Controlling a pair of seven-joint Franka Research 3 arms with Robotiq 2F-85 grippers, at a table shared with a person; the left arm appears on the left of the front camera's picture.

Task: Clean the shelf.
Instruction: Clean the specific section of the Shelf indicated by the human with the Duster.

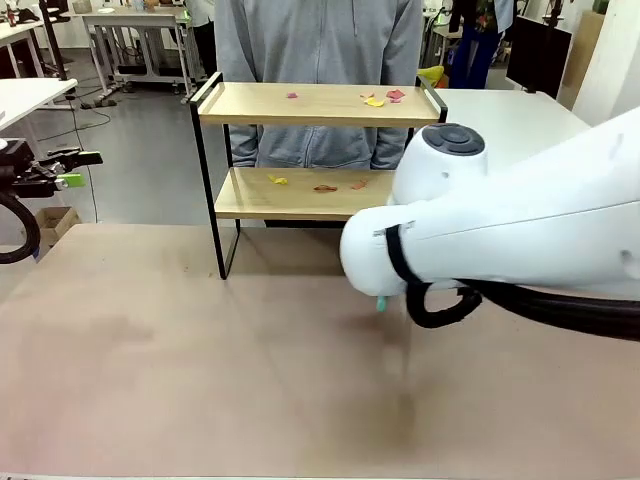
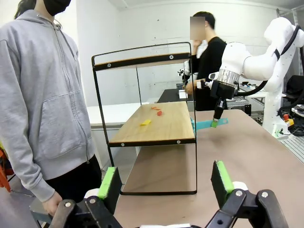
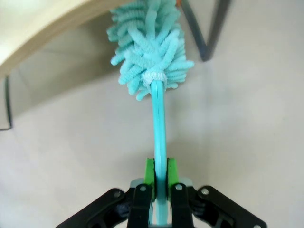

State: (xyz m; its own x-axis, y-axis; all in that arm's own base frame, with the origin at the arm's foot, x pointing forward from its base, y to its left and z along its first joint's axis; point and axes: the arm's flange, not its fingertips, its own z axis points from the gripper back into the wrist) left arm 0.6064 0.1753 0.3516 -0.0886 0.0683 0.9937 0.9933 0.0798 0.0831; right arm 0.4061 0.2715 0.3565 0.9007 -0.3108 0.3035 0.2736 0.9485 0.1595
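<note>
Close to the camera, the right gripper (image 3: 160, 173) had its jaws shut tight on the thin turquoise handle of a duster (image 3: 151, 42), gripping it low down so the fluffy head pointed forward over the brown tabletop (image 1: 200, 370). The head hung right by the front edge of the lower board (image 1: 250, 195); whether it touched the wood could not be told. Off to the side, the left gripper (image 2: 166, 183) waited with its jaws wide apart and nothing between them.

Farther back stood the shelf (image 1: 320, 103), upright at the far part of the tabletop, with small red and yellow scraps (image 1: 375, 100) scattered on both boards. It looked light for its height: stiff wooden boards in a slim black frame, likely to slide or rock if the duster pushed hard. Soft, sideways strokes seemed the safer way, since scraps that light would probably scatter. If it needed steadying, the black side rails (image 1: 205, 95) or an upright looked like the sound places to take hold, not the board edges.

Behind the shelf, a person (image 1: 320, 50) in a grey hoodie stood facing the robot.
</note>
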